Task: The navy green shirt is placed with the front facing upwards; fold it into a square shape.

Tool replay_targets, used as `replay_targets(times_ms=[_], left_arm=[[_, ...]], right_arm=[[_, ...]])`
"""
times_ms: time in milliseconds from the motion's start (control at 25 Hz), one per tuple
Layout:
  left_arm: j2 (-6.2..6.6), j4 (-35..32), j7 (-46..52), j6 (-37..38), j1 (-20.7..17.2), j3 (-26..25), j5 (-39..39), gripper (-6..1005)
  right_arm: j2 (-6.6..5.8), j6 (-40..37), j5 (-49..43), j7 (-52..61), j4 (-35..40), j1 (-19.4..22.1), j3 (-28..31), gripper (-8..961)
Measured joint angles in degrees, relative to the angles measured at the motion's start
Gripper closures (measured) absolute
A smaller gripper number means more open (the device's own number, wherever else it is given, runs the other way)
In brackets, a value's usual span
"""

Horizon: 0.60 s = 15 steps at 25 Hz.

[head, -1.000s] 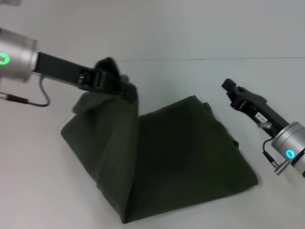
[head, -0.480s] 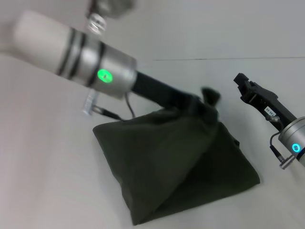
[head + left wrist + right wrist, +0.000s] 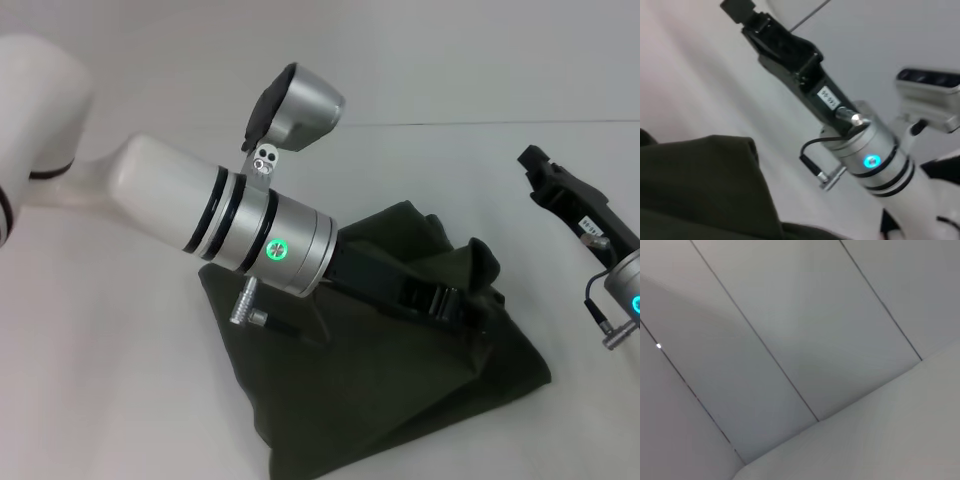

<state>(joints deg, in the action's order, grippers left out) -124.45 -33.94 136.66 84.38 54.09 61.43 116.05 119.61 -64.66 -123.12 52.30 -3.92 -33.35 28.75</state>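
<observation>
The left gripper (image 3: pixel 468 300) sits low over the right part of the navy green shirt (image 3: pixel 380 400), its dark fingers clamped on a raised flap of the cloth that stands up in a small peak beside them; the silver wrist with its green light and the white forearm reach back across the garment toward the robot's left. The shirt lies on the white table (image 3: pixel 110 390) as a dark olive heap, already folded over itself into a rough, slanted four-sided shape with soft creases, one corner pointing toward the robot and another toward the right edge; no print or collar shows on the upturned surfaces. The right gripper (image 3: pixel 540 165) hangs off to the right of the shirt, above the table and well apart from the cloth, holding nothing; whether its fingers are parted or closed cannot be told. The left wrist view adds what the head view lacks: a close look at the right gripper (image 3: pixel 747 17) from the side, with a small white label on its black body and a blue light on its silver wrist, plus a rounded fold of the shirt (image 3: pixel 700 185) near the lens. The right wrist view shows only pale wall panels (image 3: pixel 790 340) with thin seams, and neither shirt nor gripper.
</observation>
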Motion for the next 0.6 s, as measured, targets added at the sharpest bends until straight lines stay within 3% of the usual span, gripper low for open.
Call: replay_targets(times_ms=[440, 560, 600], left_arm=[[0.04, 2.24, -6.35, 1.70, -2.70, 0.33, -10.14, 533], [0.22, 1.67, -9.30, 3.74, -3.74, 0.00, -12.40, 415], [0.30, 1.32, -10.57, 4.51, -4.26, -0.33, -12.72, 375]], right_arm=[[-0.23, 0.10, 0.70, 6.18, 2.83, -1.14, -0.58, 898], [-0.91, -0.17, 0.55, 7.46, 2.86, -1.38, -1.81, 895], [-1.42, -0.24, 0.52, 8.31, 2.93, -1.61, -3.09, 849]])
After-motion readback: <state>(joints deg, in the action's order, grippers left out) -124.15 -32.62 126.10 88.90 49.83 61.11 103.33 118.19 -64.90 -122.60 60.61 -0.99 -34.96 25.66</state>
